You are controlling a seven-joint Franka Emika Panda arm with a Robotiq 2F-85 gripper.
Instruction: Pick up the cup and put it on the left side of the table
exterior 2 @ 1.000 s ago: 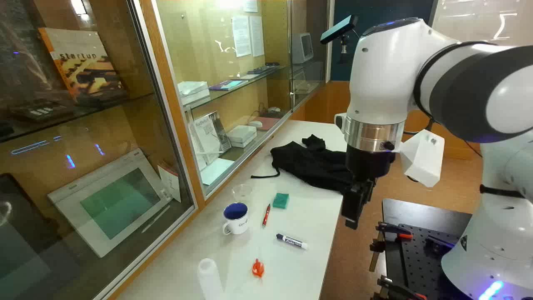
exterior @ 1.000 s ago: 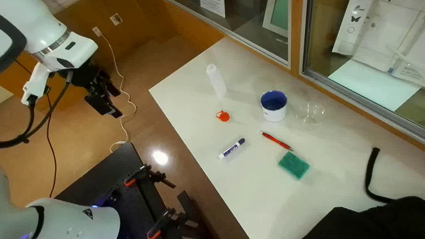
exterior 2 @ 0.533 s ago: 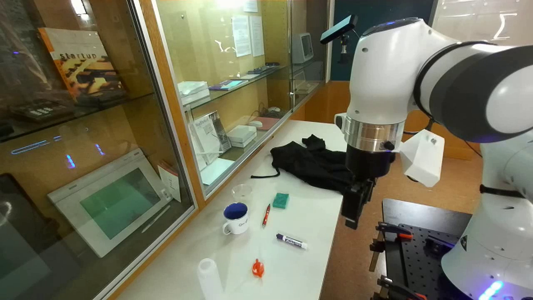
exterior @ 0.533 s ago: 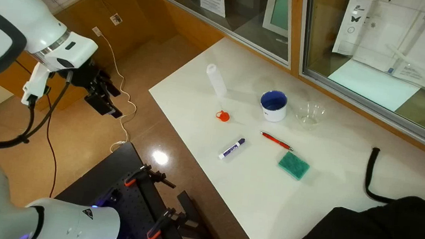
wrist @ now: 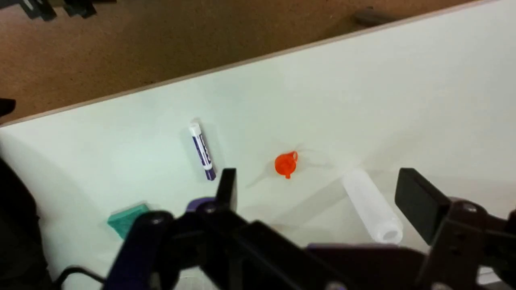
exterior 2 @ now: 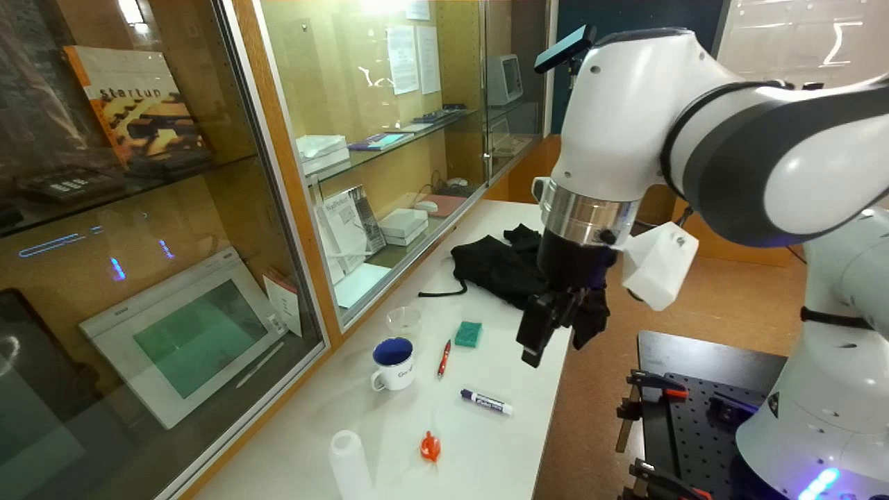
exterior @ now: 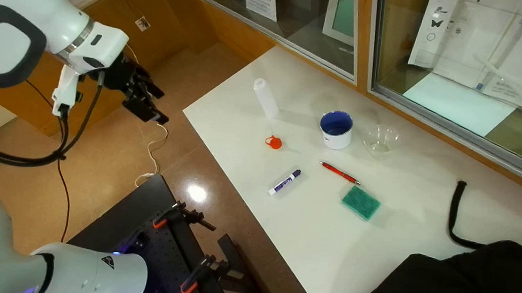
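Observation:
The cup (exterior: pixel 337 140), white outside and blue inside with a handle, stands upright on the white table (exterior: pixel 309 245). It also shows in an exterior view (exterior 2: pixel 397 376), beside the clear cup. In the wrist view it cannot be made out, apparently hidden behind the gripper. The table also shows in the wrist view (wrist: pixel 375 88). My gripper (exterior: pixel 159 106) is open and empty, high up and well apart from the cup. It also shows near the table's edge in an exterior view (exterior 2: pixel 555 349). Its two fingers are wide apart in the wrist view (wrist: pixel 318 171).
A translucent bottle (exterior: pixel 266 99) stands near the cup, with an orange cap-like piece (exterior: pixel 274 142) by it. A marker (exterior: pixel 284 182), red pen (exterior: pixel 340 173), green sponge (exterior: pixel 361 202), clear cup (exterior: pixel 381 139) and black cloth (exterior: pixel 461 287) lie around. A glass cabinet (exterior 2: pixel 292 173) borders the table.
My arm has moved in the last half second, bringing the gripper toward the table and turning it slightly. Both fingers now show apart. The cup and other objects have not moved.

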